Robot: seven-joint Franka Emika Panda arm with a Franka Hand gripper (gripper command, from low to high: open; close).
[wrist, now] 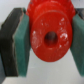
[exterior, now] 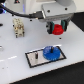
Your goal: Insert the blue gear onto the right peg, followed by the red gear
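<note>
We see the round red plastic toothed gear point(exterior: 60, 29) held between the two pads of the grey robot gripper point(exterior: 59, 29), up above the white table point(exterior: 15, 57). Below it, the flat round blue plastic toothed gear point(exterior: 51, 52) sits on the pale, dark-edged flat rectangular base plate point(exterior: 33, 59), toward the exterior view's right end. A small pale blocky object point(exterior: 18, 27) stands well apart, toward the exterior view's left.

In the wrist view, the red gear point(wrist: 49, 37) sits between the pads point(wrist: 22, 42), touching both.

The blue gear point(exterior: 51, 52) lies flat on the pale, dark-edged base plate point(exterior: 34, 57), towards the exterior view's right. The red gear point(exterior: 60, 29) hangs above it, clamped between teal pads point(wrist: 22, 37), bore facing the wrist camera.
</note>
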